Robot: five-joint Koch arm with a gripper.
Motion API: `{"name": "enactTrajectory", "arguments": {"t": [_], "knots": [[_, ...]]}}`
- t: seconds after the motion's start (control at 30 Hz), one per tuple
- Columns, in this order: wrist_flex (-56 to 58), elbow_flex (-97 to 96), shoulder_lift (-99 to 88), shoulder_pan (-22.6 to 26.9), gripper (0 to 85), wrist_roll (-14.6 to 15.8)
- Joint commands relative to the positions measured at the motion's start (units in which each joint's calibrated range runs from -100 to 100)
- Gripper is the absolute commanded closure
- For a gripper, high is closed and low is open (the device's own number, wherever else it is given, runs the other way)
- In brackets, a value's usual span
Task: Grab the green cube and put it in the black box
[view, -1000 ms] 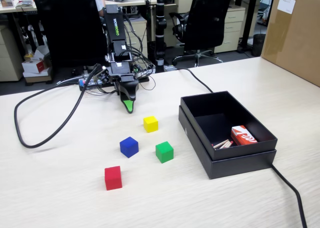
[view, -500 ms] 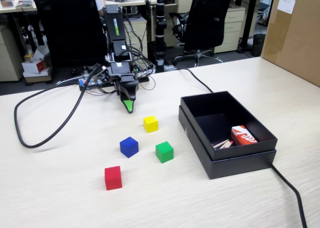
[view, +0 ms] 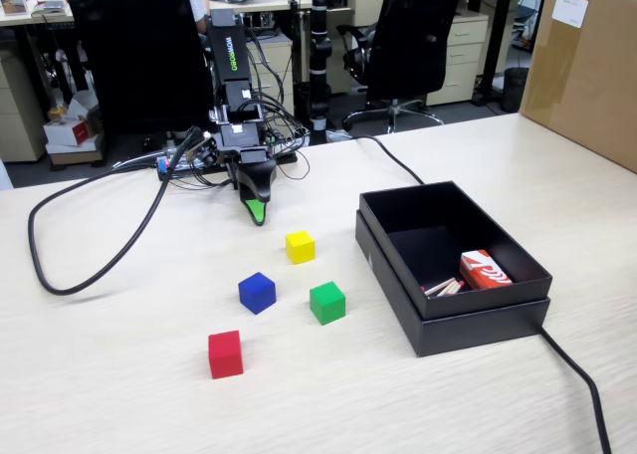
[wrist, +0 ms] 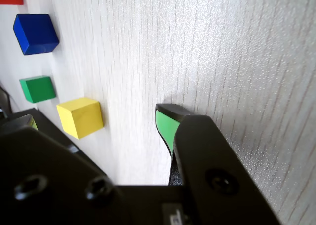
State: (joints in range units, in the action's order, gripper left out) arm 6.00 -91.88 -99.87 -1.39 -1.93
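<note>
Down at the table (view: pixel 119 374), the arm folds forward, its pincer (view: pixel 257 213) pointing its green tip at the surface, holding nothing; whether the jaws are parted cannot be told. Nearest sits a yellow cube (view: pixel 300 246). Farther out, the green cube (view: pixel 326 302) rests beside the black box (view: pixel 478 320), not touching.

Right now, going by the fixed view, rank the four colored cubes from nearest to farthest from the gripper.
1. Yellow cube, just right of and below the gripper.
2. Blue cube, straight below it.
3. Green cube, lower right, toward the black box.
4. Red cube, lowest, nearest the camera.
</note>
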Motion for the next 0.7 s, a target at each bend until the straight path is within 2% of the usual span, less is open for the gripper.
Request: {"name": "enactTrajectory", "arguments": {"t": [0.0, 0.23, 0.47, 0.67], "knots": [[1.6, -1.6, -0.1, 0.2, 38.3, -0.1], [4.1, 5.6, 0.6, 0.6, 38.3, 0.0], [15.1, 20.6, 2.1, 1.6, 38.2, 0.1], [20.1, 34.2, 13.0, 2.2, 38.2, 0.0]]}}
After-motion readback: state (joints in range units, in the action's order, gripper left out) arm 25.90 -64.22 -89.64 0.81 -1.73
